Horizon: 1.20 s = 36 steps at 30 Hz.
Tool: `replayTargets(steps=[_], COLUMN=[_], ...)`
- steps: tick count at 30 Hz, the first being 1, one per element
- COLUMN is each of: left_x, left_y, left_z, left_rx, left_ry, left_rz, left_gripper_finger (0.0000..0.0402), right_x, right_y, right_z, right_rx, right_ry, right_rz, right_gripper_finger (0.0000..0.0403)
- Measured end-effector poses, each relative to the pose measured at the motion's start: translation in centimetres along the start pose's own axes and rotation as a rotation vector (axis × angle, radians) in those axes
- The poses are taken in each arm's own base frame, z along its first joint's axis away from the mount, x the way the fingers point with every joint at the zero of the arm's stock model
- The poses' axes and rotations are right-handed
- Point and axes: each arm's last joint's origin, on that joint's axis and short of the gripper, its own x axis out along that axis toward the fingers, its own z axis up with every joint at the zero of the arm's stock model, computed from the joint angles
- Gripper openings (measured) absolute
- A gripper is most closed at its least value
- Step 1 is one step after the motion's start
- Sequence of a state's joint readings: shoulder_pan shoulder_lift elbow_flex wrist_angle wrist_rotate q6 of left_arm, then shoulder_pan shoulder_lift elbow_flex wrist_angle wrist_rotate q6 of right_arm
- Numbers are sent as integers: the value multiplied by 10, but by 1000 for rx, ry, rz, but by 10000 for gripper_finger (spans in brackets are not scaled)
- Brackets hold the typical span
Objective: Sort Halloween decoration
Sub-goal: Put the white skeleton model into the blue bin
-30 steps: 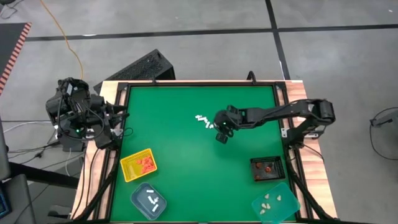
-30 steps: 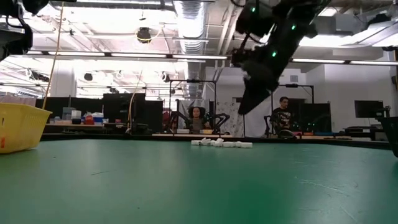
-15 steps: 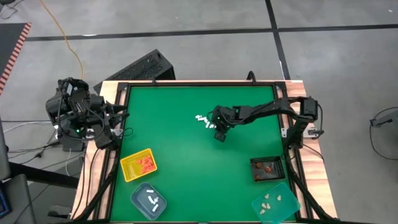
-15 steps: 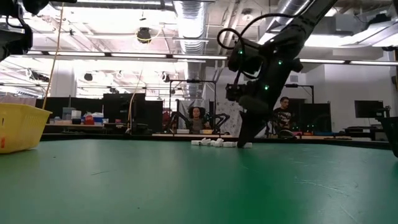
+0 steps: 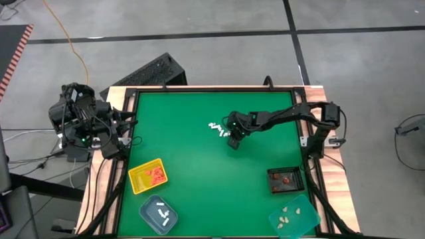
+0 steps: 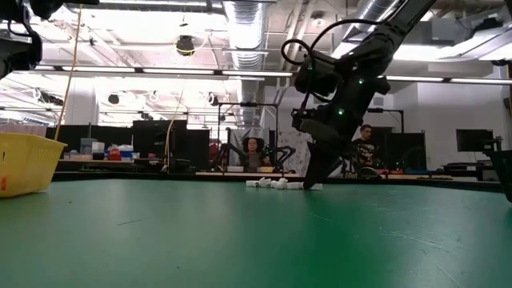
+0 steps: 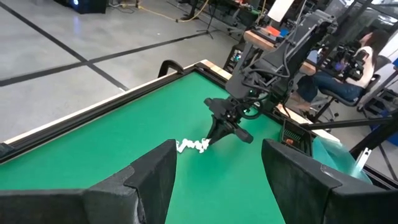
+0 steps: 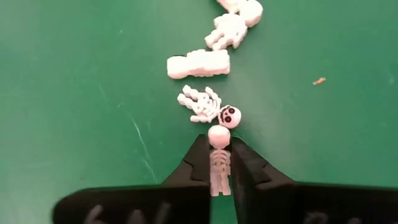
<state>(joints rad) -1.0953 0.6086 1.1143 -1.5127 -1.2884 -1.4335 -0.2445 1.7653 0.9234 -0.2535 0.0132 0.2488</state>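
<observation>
A short row of tiny white trinkets [image 5: 216, 129] lies on the green mat past the middle of the table; it also shows in the low view [image 6: 276, 184] and the left wrist view [image 7: 193, 145]. My right gripper [image 5: 232, 141] stands tip-down at the right end of this row. In its wrist view [image 8: 219, 144] it is shut on a small white skeleton [image 8: 219, 163]. A second skeleton [image 8: 208, 106], a white bar-shaped piece [image 8: 198, 64] and another figure [image 8: 230, 30] lie flat just beyond. My left gripper [image 7: 217, 186] waits open over the table's left edge [image 5: 123, 133]. My right gripper pinches the small white skeleton by its body [image 8: 219, 171] between the two fingers [image 8: 199, 163]. Its round head [image 8: 219, 135] sticks out past the fingertips. The fingers come from above, slanting down, and the figure lies on the mat.
At the near left, a yellow tray [image 5: 147, 176] holds orange-red pieces and a blue-grey tray [image 5: 159, 214] holds white ones. At the near right sit a black tray [image 5: 285, 179] with red pieces and a teal tray [image 5: 294, 216] with cream pieces. People sit in the room beyond.
My right gripper has come down from above the mat to its surface. It has also shifted slightly toward the table's left and far side, and now stands at the right end of the row of white trinkets. The trinkets lie as before.
</observation>
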Motion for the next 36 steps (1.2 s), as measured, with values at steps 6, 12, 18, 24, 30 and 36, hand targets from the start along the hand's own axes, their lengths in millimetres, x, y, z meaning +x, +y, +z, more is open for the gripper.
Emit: replayTargets(steps=[6,12,18,24,30,36], left_x=[0,0,0,0,0,0], left_y=[0,0,0,0,0,0], left_z=[0,-1,-1,-1,-1,-1], left_rx=[3,-2,-3,-1,-1,-1], left_ry=[2,22,23,21,21,20], left_rz=[0,-3,-3,-3,-3,-3], left_gripper_finger=[226,226,226,226,226,226], right_x=[-5,-33,-67,-86,-98,-102], right_y=[5,15,32,65,106,155], right_z=[-1,-1,8,17,29,51], right_rx=[54,80,131,136,55,-64], right_ry=[-6,-62,-234,-451,-595,-647], right_rz=[-4,-8,41,175,300,367], right_gripper_finger=[9,3,2,1,1,1])
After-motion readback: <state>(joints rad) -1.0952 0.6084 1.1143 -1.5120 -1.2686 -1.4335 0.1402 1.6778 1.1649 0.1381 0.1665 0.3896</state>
